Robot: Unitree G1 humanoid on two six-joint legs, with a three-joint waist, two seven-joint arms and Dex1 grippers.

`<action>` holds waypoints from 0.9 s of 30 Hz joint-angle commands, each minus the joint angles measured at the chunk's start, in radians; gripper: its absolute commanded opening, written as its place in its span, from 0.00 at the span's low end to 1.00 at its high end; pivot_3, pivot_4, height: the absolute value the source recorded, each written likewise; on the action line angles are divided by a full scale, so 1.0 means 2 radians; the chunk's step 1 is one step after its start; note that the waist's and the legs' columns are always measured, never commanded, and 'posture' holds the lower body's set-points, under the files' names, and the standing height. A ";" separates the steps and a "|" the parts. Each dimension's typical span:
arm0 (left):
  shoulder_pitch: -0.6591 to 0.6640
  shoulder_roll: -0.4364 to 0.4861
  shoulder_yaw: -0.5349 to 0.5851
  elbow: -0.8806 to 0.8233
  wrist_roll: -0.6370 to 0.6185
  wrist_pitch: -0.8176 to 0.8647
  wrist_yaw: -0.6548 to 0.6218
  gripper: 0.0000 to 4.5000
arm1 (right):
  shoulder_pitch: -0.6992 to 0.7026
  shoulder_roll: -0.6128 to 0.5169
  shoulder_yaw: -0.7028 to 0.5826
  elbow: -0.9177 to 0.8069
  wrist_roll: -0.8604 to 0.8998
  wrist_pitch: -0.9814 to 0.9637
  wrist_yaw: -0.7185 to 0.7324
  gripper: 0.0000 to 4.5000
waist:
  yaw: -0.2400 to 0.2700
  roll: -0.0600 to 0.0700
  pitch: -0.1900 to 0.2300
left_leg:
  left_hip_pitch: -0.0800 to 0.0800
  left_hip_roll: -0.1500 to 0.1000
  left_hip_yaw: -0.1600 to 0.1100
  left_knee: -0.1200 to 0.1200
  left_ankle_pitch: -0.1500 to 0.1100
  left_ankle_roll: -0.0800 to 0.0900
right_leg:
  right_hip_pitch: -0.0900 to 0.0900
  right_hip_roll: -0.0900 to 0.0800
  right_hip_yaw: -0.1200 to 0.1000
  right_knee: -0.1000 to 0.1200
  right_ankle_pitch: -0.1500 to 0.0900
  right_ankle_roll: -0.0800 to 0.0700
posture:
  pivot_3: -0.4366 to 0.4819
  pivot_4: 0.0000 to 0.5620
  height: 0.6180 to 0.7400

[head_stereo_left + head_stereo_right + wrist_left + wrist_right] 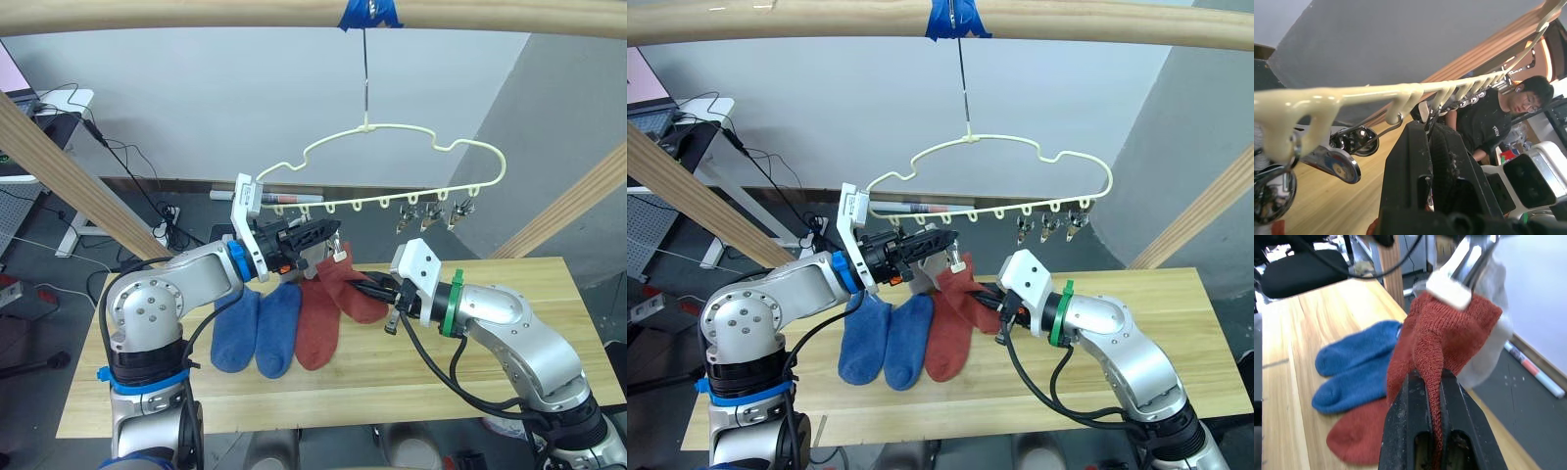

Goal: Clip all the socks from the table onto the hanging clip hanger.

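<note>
1. The counter (549, 294) of pale planks carries the loose socks: two blue socks (257, 333) side by side and one rust-red sock (318, 328) lying just beside them; a pale grey sock (1488, 357) hangs behind the raised red one, its grip hidden.
2. The clip hanger (392, 162) hangs by its long hook from the wooden pole above the counter; several metal clips (431, 217) dangle free at its far right end — those look empty.
3. The left hand (313, 235) is raised to the hanger's lower rail; in the left wrist view its fingers (1415, 161) lie together, pressing around a clip, though what exactly they pinch is hard to tell.
4. The right hand (377, 291) is clamped on the second rust-red sock (1449, 333), lifting its cuff up to a clip (1459, 269) that touches the top of the fabric.
5. Risks, as I judge them: if the clip bites only a thin edge of the knit, the sock may slip out once the right hand lets go; the hanger swings freely on its hook, so an uneven push from either hand could turn the clip away from the cuff; the grey sock just behind could be caught in the same clip — or knocked loose.
</note>
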 commanded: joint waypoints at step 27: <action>0.054 0.098 -0.016 -0.076 -0.037 -0.002 -0.030 1.00 | -0.008 0.021 -0.008 0.046 -0.005 -0.029 -0.037 0.31 | 0.001 -0.001 0.001 | -0.001 0.000 0.000 -0.001 0.000 0.000 | -0.002 0.000 0.000 0.000 0.000 0.000 | 0.35 0.50 1.00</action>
